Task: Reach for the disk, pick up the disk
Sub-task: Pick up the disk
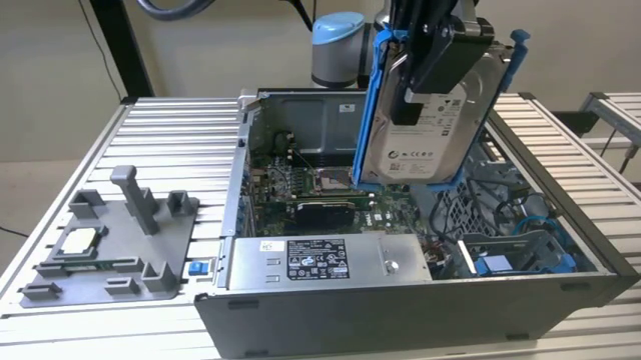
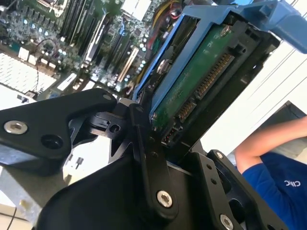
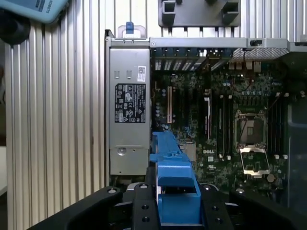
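Holding the disk (image 1: 433,112) clear of the open computer case (image 1: 401,315), label face toward the exterior view, blue rails (image 1: 374,105) running down both long edges. Pincer (image 1: 428,71) pressed onto the drive, one black finger (image 1: 433,64) lying across the label side; in the second wrist view, green circuit-board underside of the disk (image 2: 196,86) clamped between black fingers (image 2: 144,143). Judged as pickup step done: drive lifted out, hanging upright and slightly tilted above the motherboard (image 1: 331,191). No further step named in the task; steady grip needed so the drive does not slip in its rails. Arm descending from above, wrist pointing down, blue-capped joint (image 1: 338,45) behind the case. Grey fixture plate (image 1: 110,247) with a small square chip (image 1: 80,240) resting on the slatted bench (image 1: 180,135), toward the exterior view's left. Sleeve of a person (image 2: 283,182) in blue at the second wrist view's edge.
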`<state>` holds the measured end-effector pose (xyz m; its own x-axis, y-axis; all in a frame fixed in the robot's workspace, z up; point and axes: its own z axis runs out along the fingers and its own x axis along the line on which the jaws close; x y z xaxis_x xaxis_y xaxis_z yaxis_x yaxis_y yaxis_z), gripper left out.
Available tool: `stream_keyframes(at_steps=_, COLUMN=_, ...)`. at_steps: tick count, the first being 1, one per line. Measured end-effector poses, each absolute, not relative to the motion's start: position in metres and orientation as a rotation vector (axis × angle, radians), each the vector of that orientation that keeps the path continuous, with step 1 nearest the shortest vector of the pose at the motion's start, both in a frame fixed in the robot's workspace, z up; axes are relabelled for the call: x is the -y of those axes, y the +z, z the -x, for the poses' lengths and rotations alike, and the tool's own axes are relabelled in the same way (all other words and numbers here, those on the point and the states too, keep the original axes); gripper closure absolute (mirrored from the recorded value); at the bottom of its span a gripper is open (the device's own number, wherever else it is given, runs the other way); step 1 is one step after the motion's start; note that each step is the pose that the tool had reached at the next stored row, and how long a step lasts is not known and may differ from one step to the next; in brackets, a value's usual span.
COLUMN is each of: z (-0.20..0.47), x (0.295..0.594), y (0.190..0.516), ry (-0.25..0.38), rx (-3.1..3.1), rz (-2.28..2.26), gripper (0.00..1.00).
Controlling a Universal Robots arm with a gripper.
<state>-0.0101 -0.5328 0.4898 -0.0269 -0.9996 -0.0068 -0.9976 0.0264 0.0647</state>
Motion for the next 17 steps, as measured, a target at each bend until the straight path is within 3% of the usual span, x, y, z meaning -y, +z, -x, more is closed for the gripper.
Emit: stream_keyframes(at_steps=17, z=-0.037, x=0.545, y=0.488, ry=-0.082, rx=2.22, rz=-2.162, gripper=1.0)
